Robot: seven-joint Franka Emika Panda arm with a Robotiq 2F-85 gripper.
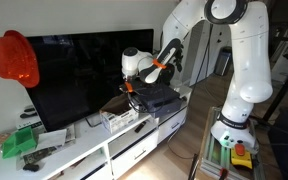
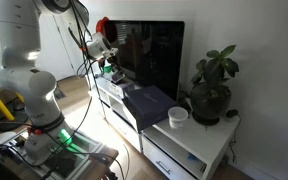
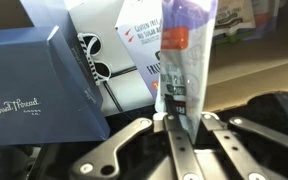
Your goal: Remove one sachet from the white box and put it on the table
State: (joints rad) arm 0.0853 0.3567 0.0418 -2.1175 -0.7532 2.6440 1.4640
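Observation:
In the wrist view my gripper is shut on a sachet, a flat upright packet, pale with purple, an orange patch and dark print. Behind it is the white box with other printed packets inside. In an exterior view my gripper hangs just above the small open-topped white box on the table, a long white TV cabinet. In an exterior view the gripper is near the middle of the table; the sachet is too small to see there.
A dark blue box stands beside the white box. A TV stands behind, with a red hat beside it. A green tray and clutter lie on the cabinet. A plant and a white cup stand at one end.

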